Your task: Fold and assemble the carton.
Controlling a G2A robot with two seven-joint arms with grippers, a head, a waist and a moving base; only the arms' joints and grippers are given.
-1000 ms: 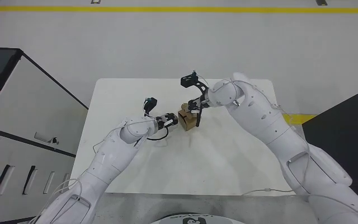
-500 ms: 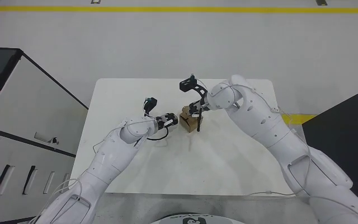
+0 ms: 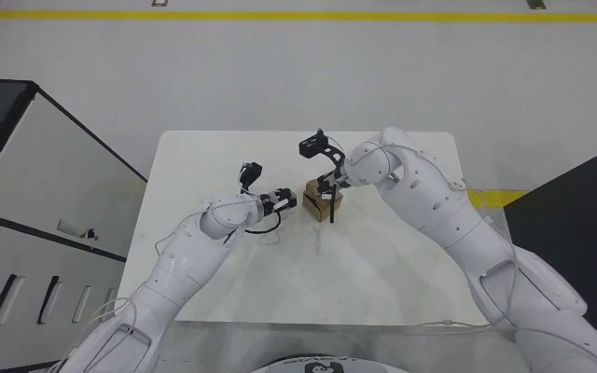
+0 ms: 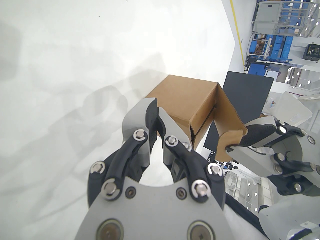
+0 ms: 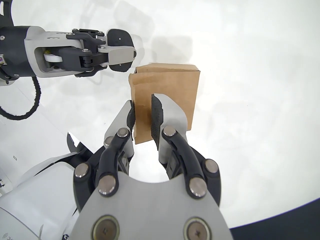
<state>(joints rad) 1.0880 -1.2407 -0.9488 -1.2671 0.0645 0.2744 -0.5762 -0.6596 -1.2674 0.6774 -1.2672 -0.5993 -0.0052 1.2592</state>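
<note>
The small brown carton (image 3: 322,202) stands on the white bench (image 3: 392,270), about midway across it and a little toward the far edge. Its body is squared up into a box shape. On one end a flap (image 5: 142,93) sticks out loose from the body rather than lying folded down.

The right tool (image 5: 142,106) comes at the carton from the far right side and has that loose flap pinched between its pads. One black pad lies on one face of the card and the other finger on the opposite face, so the jaws stand narrow with only the card between them. From over by the left arm you can see the flap's rounded end caught in that grip, held away from the carton's open end.

The left tool (image 4: 156,111) sits on the other side of the carton, right at its near corner. Its two fingers are drawn almost together with nothing between them. The tips are just beside the card, and I can't tell whether they touch it.

Well off to the left of the carton, past the bench edge, stands a grey cabinet (image 3: 56,177). Far behind the carton a yellow line (image 3: 298,15) runs across the floor.
</note>
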